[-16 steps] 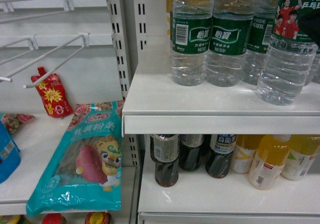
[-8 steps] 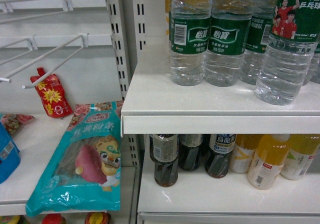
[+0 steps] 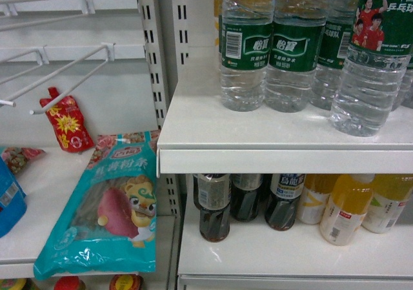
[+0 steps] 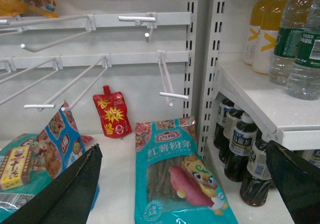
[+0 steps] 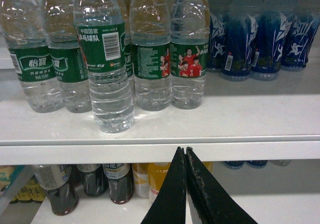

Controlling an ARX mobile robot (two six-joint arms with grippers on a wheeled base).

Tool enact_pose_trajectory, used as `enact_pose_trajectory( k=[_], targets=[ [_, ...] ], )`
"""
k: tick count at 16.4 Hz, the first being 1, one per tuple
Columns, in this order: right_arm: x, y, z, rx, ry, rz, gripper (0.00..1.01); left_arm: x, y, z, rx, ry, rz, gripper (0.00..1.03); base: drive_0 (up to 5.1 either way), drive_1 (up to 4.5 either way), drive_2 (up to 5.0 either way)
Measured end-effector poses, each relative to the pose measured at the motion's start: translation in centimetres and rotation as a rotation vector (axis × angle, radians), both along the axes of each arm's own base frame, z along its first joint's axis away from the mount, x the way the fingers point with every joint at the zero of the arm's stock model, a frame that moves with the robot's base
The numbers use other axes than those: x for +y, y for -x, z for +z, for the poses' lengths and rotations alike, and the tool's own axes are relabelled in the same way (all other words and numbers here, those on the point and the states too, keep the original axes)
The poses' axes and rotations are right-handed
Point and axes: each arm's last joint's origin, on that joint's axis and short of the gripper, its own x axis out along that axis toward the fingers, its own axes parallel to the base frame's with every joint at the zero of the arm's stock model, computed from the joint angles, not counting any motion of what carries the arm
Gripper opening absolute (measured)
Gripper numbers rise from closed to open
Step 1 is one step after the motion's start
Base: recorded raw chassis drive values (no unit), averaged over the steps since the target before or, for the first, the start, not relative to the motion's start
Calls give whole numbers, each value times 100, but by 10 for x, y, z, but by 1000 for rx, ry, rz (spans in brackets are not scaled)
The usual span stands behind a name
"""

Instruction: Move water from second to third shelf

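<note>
Several water bottles with green labels stand on a white shelf (image 3: 258, 141). One water bottle (image 3: 371, 64) (image 5: 106, 64) stands upright apart from the row, nearest the shelf's front edge, with red-shirted players on its label. My right gripper (image 5: 183, 150) is shut with nothing in it. It sits just in front of the shelf's edge, below and to the right of that bottle, touching nothing. My left gripper (image 4: 182, 184) is open wide over the left bay, above a teal noodle packet (image 4: 177, 179). Neither gripper shows in the head view.
Dark drink bottles (image 3: 215, 206) and yellow juice bottles (image 3: 345, 206) fill the shelf below. Blue bottles (image 5: 260, 34) stand right of the water. The left bay has white peg hooks (image 4: 167, 79), a red pouch (image 3: 66, 122) and snack packets (image 4: 55, 144).
A dark gripper shape over the front bottle's label at the head view's upper right has gone from view. That bottle still stands as it did before.
</note>
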Motion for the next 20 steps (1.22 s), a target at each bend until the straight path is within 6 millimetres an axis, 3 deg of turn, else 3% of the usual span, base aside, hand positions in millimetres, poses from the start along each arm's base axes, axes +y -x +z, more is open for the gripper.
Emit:
enact_pose_trajectory(
  k=[15,19,20],
  targets=[
    [0,21,-11,-12,1,2,5,0,0,0,0,0,0,98,0,0,0],
    [0,21,-11,-13,1,1,54,0,0,0,0,0,0,98,0,0,0],
    [0,21,-11,-13,1,1,61,0,0,0,0,0,0,98,0,0,0]
  ],
)
